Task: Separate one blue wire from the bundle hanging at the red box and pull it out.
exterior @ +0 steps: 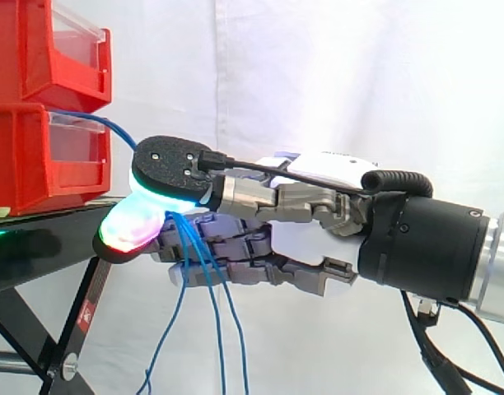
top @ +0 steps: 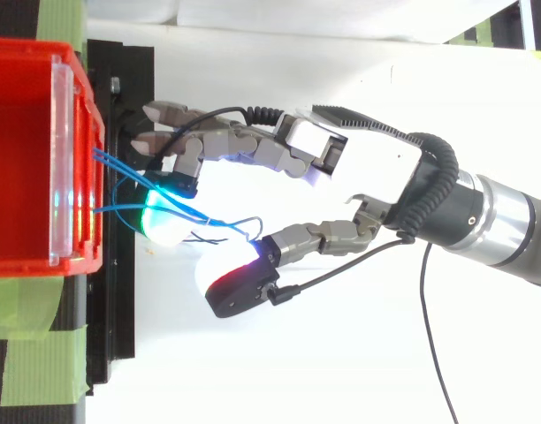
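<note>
Honestly, the separating step looks to be in hand: the blue wires point(exterior: 189, 237) hanging from the red box point(exterior: 30, 156) are threaded through the robot hand point(exterior: 311, 237), whether one is pinched can't be told, so one strand should be isolated before pulling.

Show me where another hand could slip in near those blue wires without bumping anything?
Bare: the white patch bordered by the stand, the robot hand and the top view's lower edge. Also, from the side, above the robot hand before the curtain. Crowded: between bin and robot hand, where the wires cross.
</note>
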{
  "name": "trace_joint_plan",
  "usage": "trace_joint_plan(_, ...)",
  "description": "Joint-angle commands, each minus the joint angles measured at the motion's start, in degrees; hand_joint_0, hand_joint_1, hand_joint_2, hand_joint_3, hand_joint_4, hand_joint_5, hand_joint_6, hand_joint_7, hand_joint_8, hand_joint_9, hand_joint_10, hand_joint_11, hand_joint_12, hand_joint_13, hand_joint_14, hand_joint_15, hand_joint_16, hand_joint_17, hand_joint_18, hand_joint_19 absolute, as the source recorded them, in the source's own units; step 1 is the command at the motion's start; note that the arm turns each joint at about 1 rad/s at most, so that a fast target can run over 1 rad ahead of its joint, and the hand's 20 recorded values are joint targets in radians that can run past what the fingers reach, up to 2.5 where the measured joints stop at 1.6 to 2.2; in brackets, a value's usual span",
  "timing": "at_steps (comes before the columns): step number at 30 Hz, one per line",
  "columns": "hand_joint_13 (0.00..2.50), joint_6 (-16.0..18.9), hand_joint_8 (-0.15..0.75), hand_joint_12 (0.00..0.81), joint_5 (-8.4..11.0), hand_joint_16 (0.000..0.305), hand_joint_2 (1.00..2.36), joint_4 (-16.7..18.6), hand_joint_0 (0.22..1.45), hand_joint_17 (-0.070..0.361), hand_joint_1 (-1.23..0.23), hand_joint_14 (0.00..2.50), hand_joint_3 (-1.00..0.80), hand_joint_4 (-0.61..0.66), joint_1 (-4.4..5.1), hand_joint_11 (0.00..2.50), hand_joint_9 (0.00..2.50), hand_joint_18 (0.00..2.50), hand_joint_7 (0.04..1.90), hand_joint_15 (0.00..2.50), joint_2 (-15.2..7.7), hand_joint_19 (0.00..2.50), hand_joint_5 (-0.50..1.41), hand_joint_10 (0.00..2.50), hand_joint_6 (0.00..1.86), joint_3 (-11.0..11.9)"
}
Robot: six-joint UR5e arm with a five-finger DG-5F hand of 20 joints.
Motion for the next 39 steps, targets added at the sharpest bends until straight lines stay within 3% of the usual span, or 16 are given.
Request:
trace_joint_plan(1, 0.11, 0.1, 0.271, 0.354, -1.27, 0.054, 1.0, -0.1, 0.58, 0.121, -0.58, 0.0, -0.49, 0.29, -0.19, 0.12, 0.35, 0.08, 1.16, 0.1, 0.0, 0.35, -0.17, 0.0, 0.5, 0.0)
trace_joint_plan(9, 0.15, -0.2, 0.276, 0.36, -1.53, 0.054, 1.0, -0.7, 0.58, 0.122, -0.6, 0.0, -0.49, 0.29, -0.37, 0.1, 0.38, 0.13, 1.16, 0.08, 1.7, 0.32, -0.16, 0.0, 0.5, -0.1)
trace_joint_plan(13, 0.15, -0.3, 0.277, 0.359, -1.62, 0.054, 1.0, -3.6, 0.58, 0.122, -0.6, 0.0, -0.49, 0.29, -0.72, 0.1, 0.38, 0.13, 1.16, 0.08, 2.8, 0.32, -0.16, 0.0, 0.5, -0.1)
trace_joint_plan(20, 0.15, -0.3, 0.278, 0.359, -2.24, 0.054, 1.0, -3.9, 0.58, 0.122, -0.6, 0.0, -0.49, 0.29, -1.33, 0.09, 0.38, 0.13, 1.16, 0.08, 2.8, 0.33, -0.16, 0.0, 0.5, -0.1)
trace_joint_plan(27, 0.15, -1.5, 0.276, 0.36, -2.32, 0.054, 1.0, -4.3, 0.58, 0.122, -0.6, 0.0, -0.49, 0.3, -2.65, 0.1, 0.38, 0.13, 1.15, 0.08, 2.7, 0.33, -0.16, 0.0, 0.5, -0.1)
trace_joint_plan(39, 0.16, -2.0, 0.277, 0.361, -3.91, 0.054, 1.0, -5.2, 0.58, 0.121, -0.6, 0.0, -0.48, 0.29, -3.71, 0.1, 0.38, 0.14, 1.16, 0.09, 2.7, 0.33, -0.16, 0.0, 0.5, -0.1)
